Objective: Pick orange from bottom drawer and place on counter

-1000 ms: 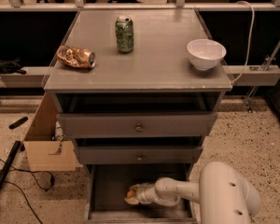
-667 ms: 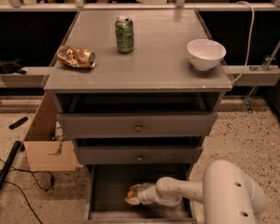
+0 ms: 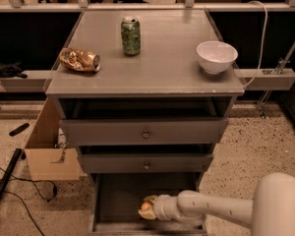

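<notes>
The orange [image 3: 145, 206] is a small round fruit low in the open bottom drawer [image 3: 118, 195], over its dark floor. My gripper [image 3: 147, 208] reaches in from the right on a white arm and sits around the orange, which shows between its pale fingers. The counter [image 3: 162, 58] is the grey cabinet top above, well clear of the gripper. Part of the orange is hidden by the fingers.
On the counter stand a green can [image 3: 131, 35], a crumpled gold-brown can [image 3: 79, 60] at the left and a white bowl [image 3: 216, 56] at the right. Two knobbed drawers [image 3: 145, 132] jut out above the bottom drawer. A cardboard box [image 3: 46, 149] stands left of the cabinet.
The arm and gripper have moved up and to the right with the orange; the white arm body at lower right has moved well to the right.
</notes>
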`<act>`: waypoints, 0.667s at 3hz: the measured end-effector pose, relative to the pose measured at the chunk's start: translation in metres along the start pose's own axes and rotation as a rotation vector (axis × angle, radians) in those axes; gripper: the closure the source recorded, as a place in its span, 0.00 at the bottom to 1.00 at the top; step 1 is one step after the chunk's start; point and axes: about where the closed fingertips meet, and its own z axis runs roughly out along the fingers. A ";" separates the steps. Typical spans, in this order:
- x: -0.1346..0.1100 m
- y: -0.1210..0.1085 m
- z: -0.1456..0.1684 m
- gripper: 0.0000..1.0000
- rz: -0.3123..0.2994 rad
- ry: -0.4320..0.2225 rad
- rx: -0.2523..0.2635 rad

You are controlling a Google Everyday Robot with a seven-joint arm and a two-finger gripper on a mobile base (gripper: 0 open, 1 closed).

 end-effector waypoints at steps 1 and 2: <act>-0.012 0.023 -0.064 1.00 0.005 -0.025 0.025; -0.040 0.041 -0.117 1.00 -0.036 -0.016 0.018</act>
